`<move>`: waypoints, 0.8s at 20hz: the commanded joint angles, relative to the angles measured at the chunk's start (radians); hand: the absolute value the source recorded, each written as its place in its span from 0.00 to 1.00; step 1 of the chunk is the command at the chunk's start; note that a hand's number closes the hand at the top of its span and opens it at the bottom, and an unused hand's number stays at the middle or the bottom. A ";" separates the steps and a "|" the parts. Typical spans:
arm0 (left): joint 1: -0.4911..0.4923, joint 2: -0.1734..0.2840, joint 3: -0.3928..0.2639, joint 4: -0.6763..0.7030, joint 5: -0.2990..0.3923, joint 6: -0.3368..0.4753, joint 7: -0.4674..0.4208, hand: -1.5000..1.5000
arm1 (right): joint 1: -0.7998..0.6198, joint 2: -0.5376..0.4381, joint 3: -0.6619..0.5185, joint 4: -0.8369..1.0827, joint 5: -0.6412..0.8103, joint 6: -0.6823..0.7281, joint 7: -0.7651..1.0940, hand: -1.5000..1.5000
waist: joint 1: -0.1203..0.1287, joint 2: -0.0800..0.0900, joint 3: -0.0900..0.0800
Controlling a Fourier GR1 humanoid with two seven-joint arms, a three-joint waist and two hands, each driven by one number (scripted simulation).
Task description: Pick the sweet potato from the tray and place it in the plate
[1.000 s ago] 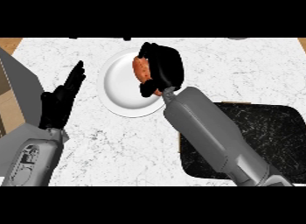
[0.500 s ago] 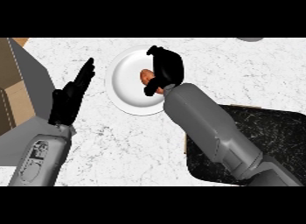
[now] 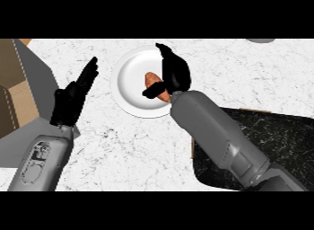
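Observation:
The orange sweet potato (image 3: 151, 81) lies on the white plate (image 3: 132, 90) at the counter's upper middle, its right side hidden by my right hand (image 3: 174, 74). That hand hovers over the plate's right half, open, fingers stretched away from me and thumb beside the potato's lower end. Under my right forearm at the lower right is the black tray (image 3: 279, 143), with nothing showing in it. My left hand (image 3: 70, 99) rests open left of the plate, fingers straight and pointing up.
A brown box-like wall (image 3: 7, 90) stands along the left edge, close to my left hand. A small grey object (image 3: 260, 40) shows at the top right edge. White marbled counter (image 3: 133, 148) lies between my two forearms.
My right hand's fingers have uncurled from the sweet potato, which now lies on the plate. The left hand has kept its pose.

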 commanded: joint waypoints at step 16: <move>0.151 0.003 0.042 -0.076 -0.001 0.027 -0.002 0.50 | 0.276 -0.156 -0.241 -0.287 -0.284 -0.139 -0.334 0.00 | -0.126 -0.037 -0.001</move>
